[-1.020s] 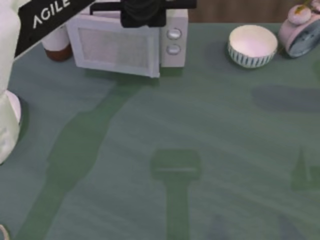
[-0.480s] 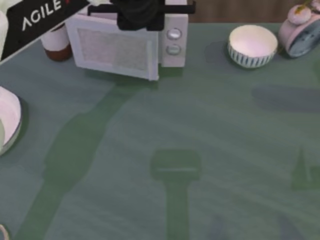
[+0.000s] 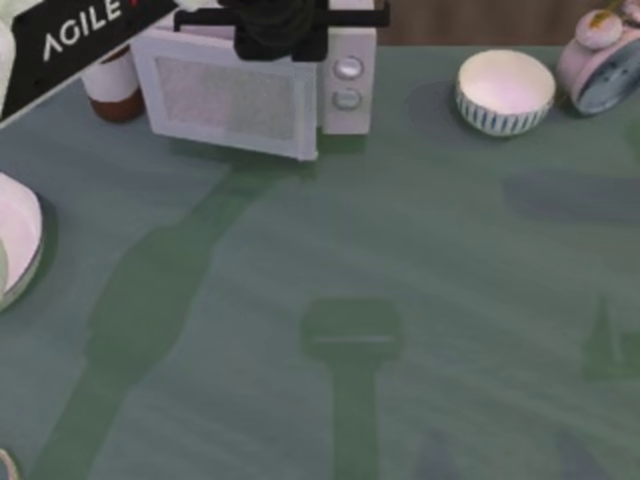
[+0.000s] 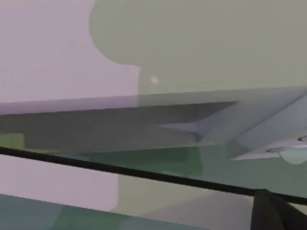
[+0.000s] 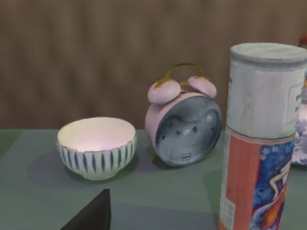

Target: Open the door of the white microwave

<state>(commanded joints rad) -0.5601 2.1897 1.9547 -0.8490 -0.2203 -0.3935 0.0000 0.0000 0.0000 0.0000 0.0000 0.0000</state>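
Green table [image 3: 420,260] filling nearly the whole top view; long arm shadows lying across its lower half.

The white microwave [image 3: 345,40] sitting at the upper centre-left of the top view, against the table's far edge. Two round silver knobs [image 3: 348,68] on the narrow strip at its right end.

The door [image 3: 230,100] standing slightly ajar: its right edge is swinging out from the microwave body toward the lower part of the frame, its left edge staying close to the body. Grey mesh window covering most of the panel.

Left arm [image 3: 75,35] reaching in from the upper left corner of the top view, white lettering on its black sleeve. Left gripper [image 3: 280,25] hanging over the microwave's top edge, right above the door. Cannot tell whether its fingers are wide, narrow or gripping anything; the left wrist view is showing only pale surfaces and a dark bar at close range.

Right arm not showing in the top view. Right wrist view looking across the table's far right end; only a dark corner of the gripper at the bottom of that frame, finger state impossible to tell.

Tall printed can [image 5: 259,139] standing closest in the right wrist view. Pink alarm clock [image 3: 600,65] at the upper right corner of the top view. White striped bowl [image 3: 505,90] just left of the clock, apart from it. Brown-based jar [image 3: 112,90] just left of the microwave, partly under the arm. Pale plate rim [image 3: 25,250] at the left edge.
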